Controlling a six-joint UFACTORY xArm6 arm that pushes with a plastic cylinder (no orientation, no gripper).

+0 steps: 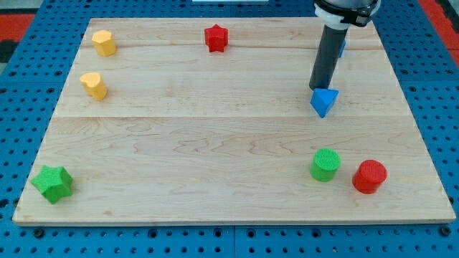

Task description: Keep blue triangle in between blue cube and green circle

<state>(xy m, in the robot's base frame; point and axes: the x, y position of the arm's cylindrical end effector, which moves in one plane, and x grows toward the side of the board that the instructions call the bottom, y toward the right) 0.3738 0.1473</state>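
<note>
The blue triangle (324, 102) lies at the view's right, in the upper half of the wooden board (215, 143). My tip (316, 88) touches its top-left edge. The blue cube (342, 47) is mostly hidden behind the rod, only a sliver shows near the view's top right. The green circle (325, 165) stands lower right, directly below the triangle with a gap between them.
A red circle (369, 176) sits right beside the green circle. A red star (216, 38) is at top centre. Two yellow blocks (104, 43) (93, 85) are at top left. A green star (52, 183) is at bottom left.
</note>
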